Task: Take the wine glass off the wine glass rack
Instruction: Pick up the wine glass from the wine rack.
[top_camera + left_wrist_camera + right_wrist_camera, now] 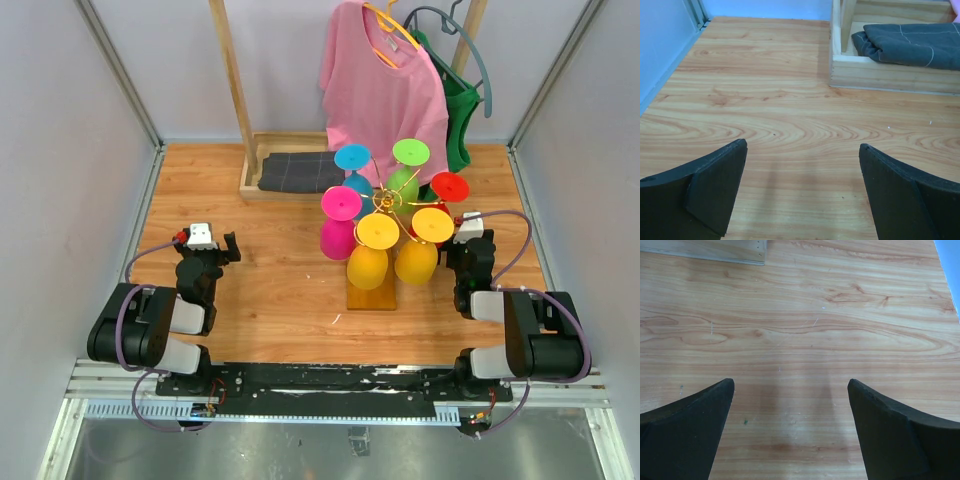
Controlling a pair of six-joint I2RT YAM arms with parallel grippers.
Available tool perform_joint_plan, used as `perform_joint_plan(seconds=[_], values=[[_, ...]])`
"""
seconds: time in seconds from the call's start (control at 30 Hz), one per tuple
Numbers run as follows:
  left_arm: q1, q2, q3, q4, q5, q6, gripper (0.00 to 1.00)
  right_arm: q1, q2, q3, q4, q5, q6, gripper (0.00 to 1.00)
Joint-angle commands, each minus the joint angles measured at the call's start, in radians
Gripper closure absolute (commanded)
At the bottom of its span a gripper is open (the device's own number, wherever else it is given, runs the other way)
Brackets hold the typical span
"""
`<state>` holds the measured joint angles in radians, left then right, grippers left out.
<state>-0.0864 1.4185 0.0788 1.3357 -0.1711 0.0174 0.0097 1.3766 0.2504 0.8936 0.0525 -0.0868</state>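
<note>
Top external shows you the wine glass rack (372, 297) at 9 o'clock of the right claw (790, 382). Its wine glasses (368, 262) hang upside down, bowls down. The right claw and the left claw (802, 146) gape wide, empty.

Overhead view looks down from behind; wrist views hug the shared table (280, 295).
</note>
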Motion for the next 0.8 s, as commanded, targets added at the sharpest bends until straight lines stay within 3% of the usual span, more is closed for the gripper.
perform_joint_plan(seconds=[0.0,0.4,0.57,0.63,0.77], values=[[0.008,0.000,0.016,0.010,-0.012,-0.004,0.01,0.012,0.006,0.001,0.035,0.010,-0.016,0.02],[0.011,0.000,0.021,0.002,-0.002,-0.004,0.01,0.010,0.009,0.006,0.032,0.011,-0.012,0.02],[0.011,-0.083,0.048,-0.100,0.026,0.013,0.01,0.007,-0.073,-0.026,0.035,0.194,0.053,0.02],[0.011,-0.149,0.108,-0.266,0.028,0.007,0.01,0.009,-0.160,-0.006,-0.106,0.226,0.075,0.02],[0.011,-0.264,0.255,-0.629,0.062,-0.032,0.01,0.008,-0.321,0.101,-0.560,0.328,0.166,0.02]])
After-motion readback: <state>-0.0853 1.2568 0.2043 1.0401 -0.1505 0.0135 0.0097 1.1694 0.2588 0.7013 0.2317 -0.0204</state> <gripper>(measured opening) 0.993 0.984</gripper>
